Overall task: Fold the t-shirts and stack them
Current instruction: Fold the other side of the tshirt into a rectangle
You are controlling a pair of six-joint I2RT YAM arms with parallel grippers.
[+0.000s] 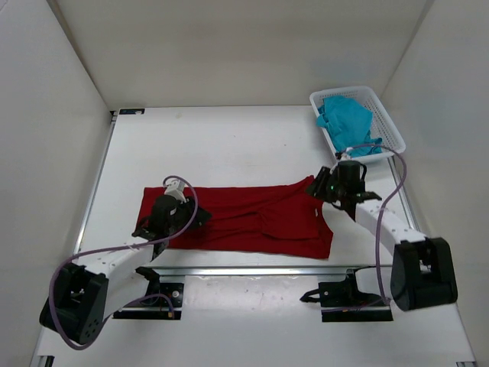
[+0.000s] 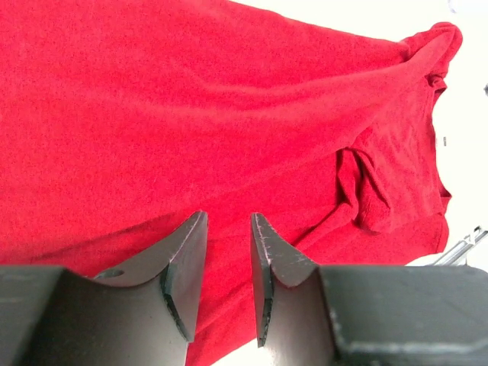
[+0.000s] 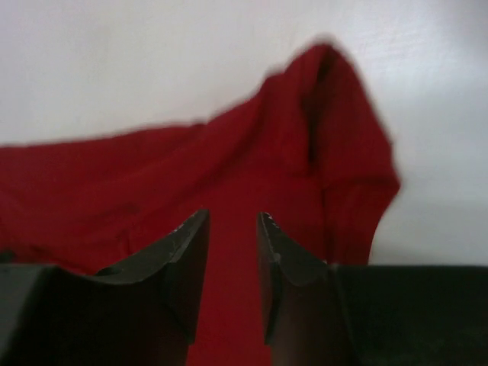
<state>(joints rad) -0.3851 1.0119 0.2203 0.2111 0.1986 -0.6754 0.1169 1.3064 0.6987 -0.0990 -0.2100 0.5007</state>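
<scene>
Across the near tabletop lies the dark red shirt, flat in a long band, probably for its next fold (teal shirt sits in basket). My left pincer and right pincer hover over opposite ends, both parted, gripping nothing.

I'm in a robotics lab cell here: bare white table, plain white panels boxing it in, my left arm and right arm bolted on, cables looping.
</scene>
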